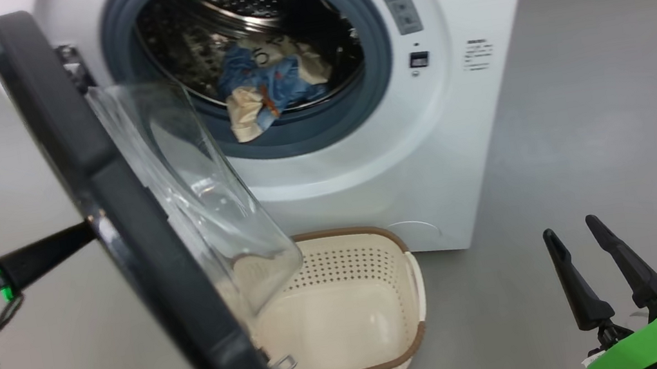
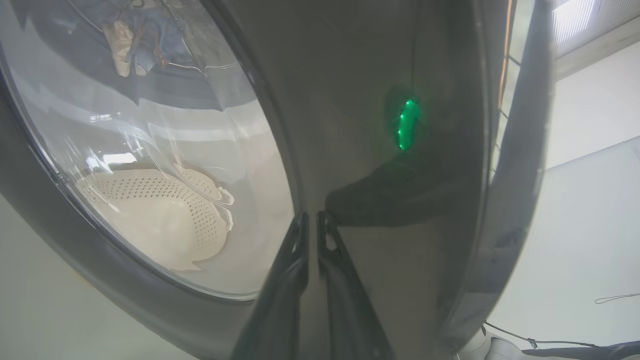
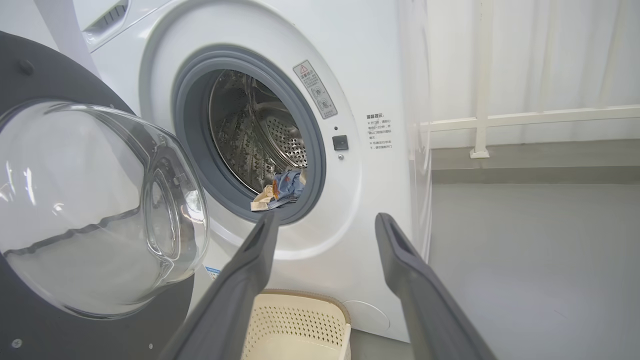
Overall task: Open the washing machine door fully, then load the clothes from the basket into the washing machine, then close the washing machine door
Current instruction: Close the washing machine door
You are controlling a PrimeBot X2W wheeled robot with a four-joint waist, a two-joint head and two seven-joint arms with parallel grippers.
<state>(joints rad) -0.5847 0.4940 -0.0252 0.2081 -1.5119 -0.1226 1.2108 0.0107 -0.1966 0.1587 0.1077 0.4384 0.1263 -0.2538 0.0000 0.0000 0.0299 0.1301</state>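
Two clothes in one washing machine, one basket.

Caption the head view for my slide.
Shut left gripper touches the open washing machine door; clothes lie in the drum.

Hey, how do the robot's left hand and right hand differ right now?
The left hand is shut; the right hand is open. The left hand's tips meet the outer face of the washing machine door; the right hand touches nothing, right of the basket. Both have long dark fingers.
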